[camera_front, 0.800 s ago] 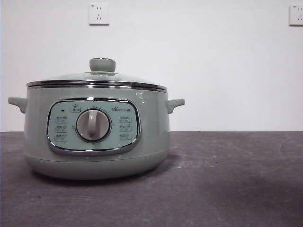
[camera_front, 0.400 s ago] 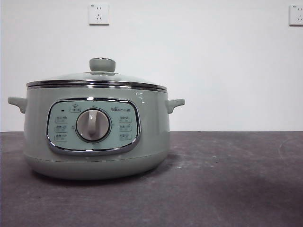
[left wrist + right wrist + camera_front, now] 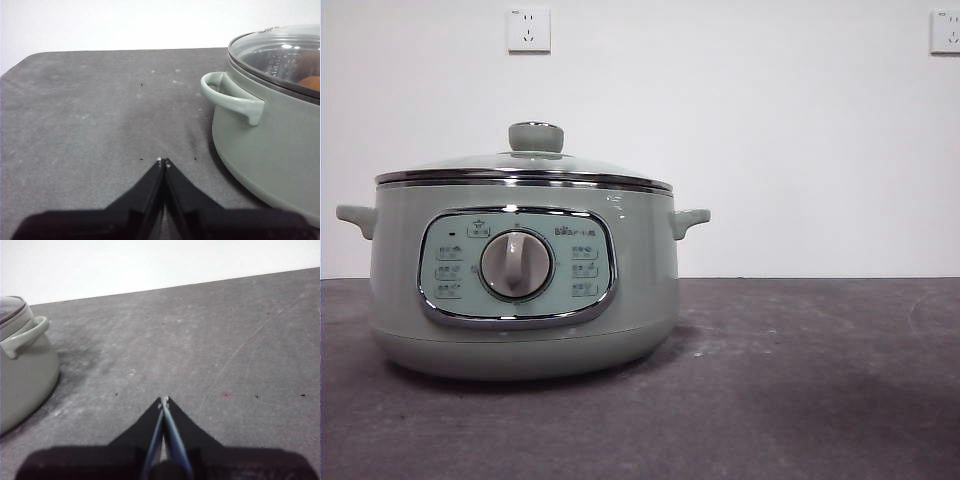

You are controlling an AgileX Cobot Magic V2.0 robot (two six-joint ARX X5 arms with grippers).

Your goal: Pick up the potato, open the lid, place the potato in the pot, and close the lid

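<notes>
The pale sage-green pot [image 3: 525, 285] stands left of centre on the dark table, panel and grey dial facing the front view. The glass lid [image 3: 525, 165] with its green knob [image 3: 536, 136] sits closed on it. The potato [image 3: 310, 82] shows as an orange-brown patch through the lid glass, inside the pot [image 3: 272, 135]. My left gripper [image 3: 163, 161] is shut and empty, low over the table beside the pot's handle [image 3: 230, 95]. My right gripper [image 3: 164, 400] is shut and empty, over bare table on the pot's [image 3: 22, 370] other side. Neither gripper shows in the front view.
The grey mat [image 3: 800, 380] stretches to the right of the pot. A white wall with two sockets [image 3: 528, 29] stands behind the table. The mat's rounded corner [image 3: 20, 62] shows in the left wrist view.
</notes>
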